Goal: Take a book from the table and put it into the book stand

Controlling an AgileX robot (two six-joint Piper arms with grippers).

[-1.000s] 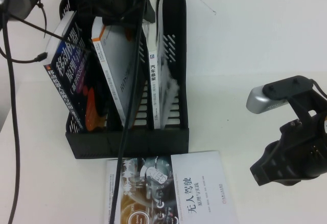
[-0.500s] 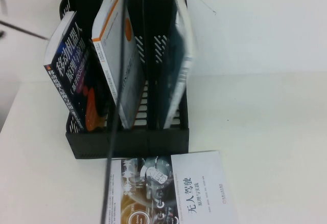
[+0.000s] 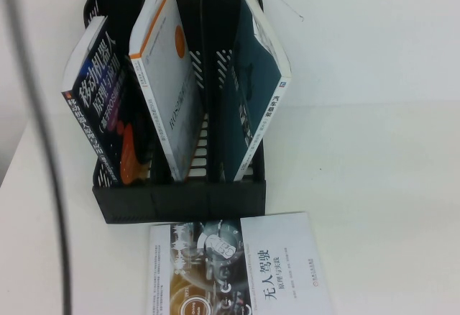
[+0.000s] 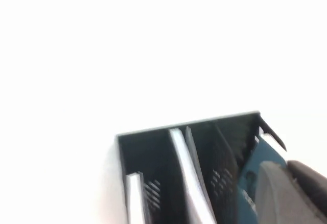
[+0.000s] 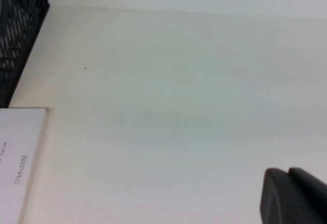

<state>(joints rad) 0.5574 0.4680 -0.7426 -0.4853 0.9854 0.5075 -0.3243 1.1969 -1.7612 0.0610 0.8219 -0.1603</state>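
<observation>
3 compartments of the book stand each hold 1 volume from where I sit at the controls. The book with its teal cover stands in the right compartment, leaning so its top edge tips over the right wall. A white book with orange corner leans in the middle compartment, and a dark blue book tilts in the left one. Another white book lies flat on the tabletop, just in front of the stand.

I see neither arm in the high view. Only a grey-black edge of the left end effector shows in its wrist view, above the stand near the teal cover; only a dark corner of the right end effector shows above bare tabletop. Both are closed.
</observation>
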